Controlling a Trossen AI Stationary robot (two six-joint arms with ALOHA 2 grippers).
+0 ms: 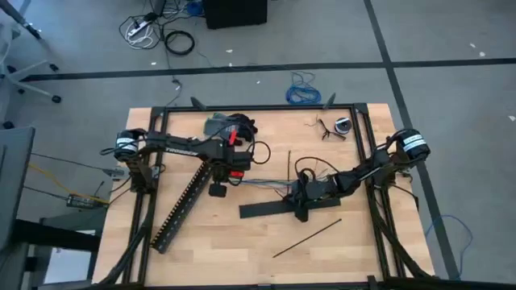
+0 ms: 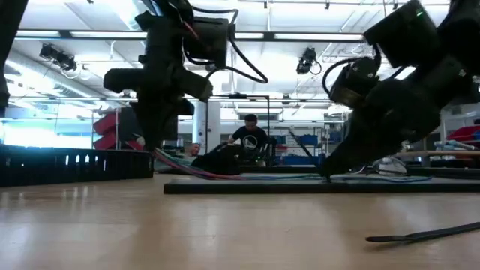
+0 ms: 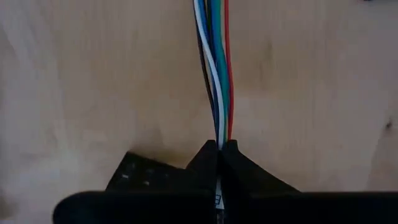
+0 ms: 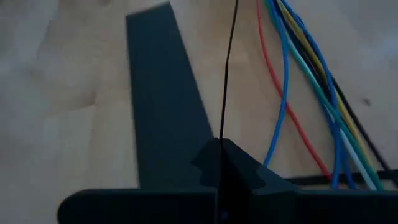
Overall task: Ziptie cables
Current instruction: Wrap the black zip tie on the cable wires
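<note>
The cables [image 1: 270, 184] are a bundle of blue, green, white and red wires lying across the table's middle. My left gripper [image 1: 239, 177] is shut on their left end [image 3: 217, 62]. One ziptie [image 1: 289, 165], a thin black strip, runs from the far side toward my right gripper [image 1: 297, 193], which is shut on it just right of the cables [image 4: 311, 81]. A second ziptie [image 1: 308, 238] lies flat on the wood near the front, also seen in the low view [image 2: 420, 235]. My left gripper pinches the wire bundle [image 3: 219, 138] between its two fingertips, all the wires together. The fingers come from above, pointing down. The wires slope from the fingers [image 2: 172, 161] down to the table and run off toward the right. My right gripper pinches the ziptie near its near end [image 4: 221, 134] between its two fingertips. The fingers slant down from the table's right side. The strip runs straight away from them toward the far edge, low over the wood beside the flat bar.
A long black slotted duct [image 1: 181, 205] lies slantwise at the left. A wide flat black bar [image 1: 274, 209] lies under and beside my right gripper. Small parts [image 1: 334, 126] and a dark heap [image 1: 230, 125] sit at the far edge. A person [image 2: 250, 135] sits in the room beyond.
</note>
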